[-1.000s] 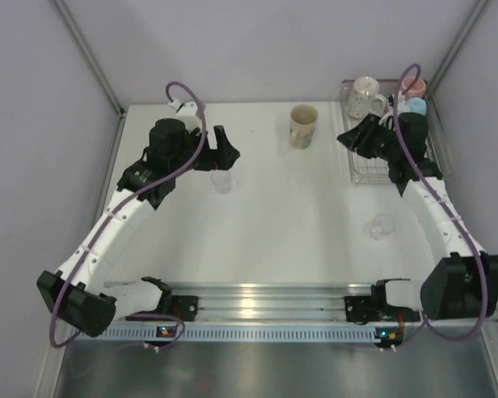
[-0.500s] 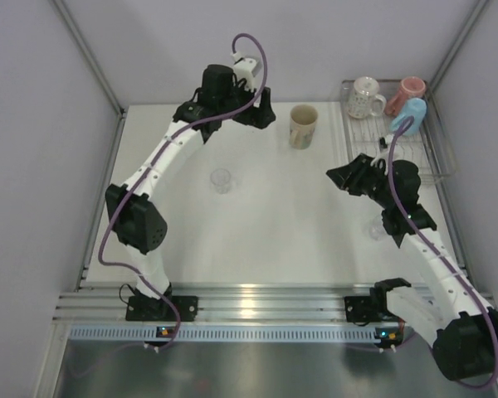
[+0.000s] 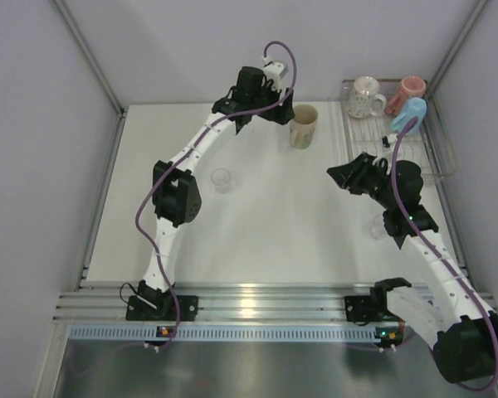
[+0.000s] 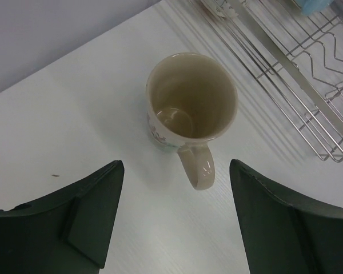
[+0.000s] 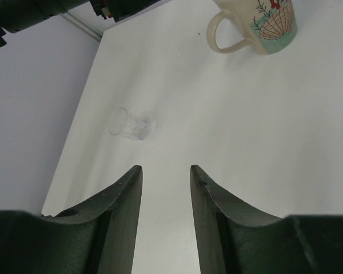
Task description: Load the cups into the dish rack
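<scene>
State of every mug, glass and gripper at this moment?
cream mug: upright, empty, on table, outside dish rack
white patterned mug: in rack
pink mug: in rack
light blue mug: in rack
left glass: on table
right glass: on table
left gripper: open, empty
right gripper: open, empty

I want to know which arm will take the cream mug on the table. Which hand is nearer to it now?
Left. The left hand hovers right beside the cream mug, open, not touching it. The right hand is farther off, near the dish rack's near-left corner.
</scene>
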`<state>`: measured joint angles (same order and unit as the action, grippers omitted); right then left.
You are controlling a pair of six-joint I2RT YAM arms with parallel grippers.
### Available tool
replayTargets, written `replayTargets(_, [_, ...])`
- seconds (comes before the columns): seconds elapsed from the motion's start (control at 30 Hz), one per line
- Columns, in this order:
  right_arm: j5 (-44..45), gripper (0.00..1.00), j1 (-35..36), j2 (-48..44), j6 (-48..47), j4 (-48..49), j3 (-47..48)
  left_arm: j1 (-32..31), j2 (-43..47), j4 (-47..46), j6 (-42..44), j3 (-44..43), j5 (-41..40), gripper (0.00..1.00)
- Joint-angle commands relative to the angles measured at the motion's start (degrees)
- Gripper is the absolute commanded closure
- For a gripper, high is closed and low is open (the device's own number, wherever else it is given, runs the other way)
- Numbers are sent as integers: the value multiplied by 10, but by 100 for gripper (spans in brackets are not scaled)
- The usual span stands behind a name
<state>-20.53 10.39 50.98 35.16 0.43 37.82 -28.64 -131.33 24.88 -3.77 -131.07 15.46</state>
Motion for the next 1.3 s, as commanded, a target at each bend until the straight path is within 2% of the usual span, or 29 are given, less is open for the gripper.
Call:
replayTargets(0.0, [-3,60,8,-13,0,26,15,-11,-16,-76,-35,-25,-4,20])
replayTargets(0.13, [1,60,8,-13,-7,19,17,-26,-17,-119,-29,-6,33,22])
replayTargets(0.23, [1,60,8,-13,-11,12,23,-47,-5,-140,18,10,56,23])
replayTargets(0.37, [1,60,7,-13,-13,7,24,-61,9,-185,27,45,41,24])
replayTargets(0.8, [1,60,8,-8,-18,1,29,-62,-5,-221,19,60,13,28])
replayTargets(0.9, [9,60,7,-4,-19,1,30,-61,24,-236,19,108,-21,30])
replayTargets(0.97, [47,61,8,2,-15,-2,30,-61,56,-244,22,149,-53,30])
replayTargets(1.0, [73,62,8,6,-4,-6,43,-61,73,-244,18,165,-65,31])
replayTargets(1.03, [138,62,6,21,2,-31,57,-62,90,-244,17,190,-75,31])
replayTargets(1.07, [170,63,4,31,6,-65,73,-61,132,-276,17,240,-96,31])
replayTargets(1.13, [249,63,2,69,24,-73,120,-60,175,-291,16,296,-128,30])
replayTargets(1.2, [280,63,0,106,46,-63,168,-58,245,-301,5,366,-170,29])
replayTargets(1.27, [300,63,0,186,54,-70,218,-55,317,-304,6,431,-170,27])
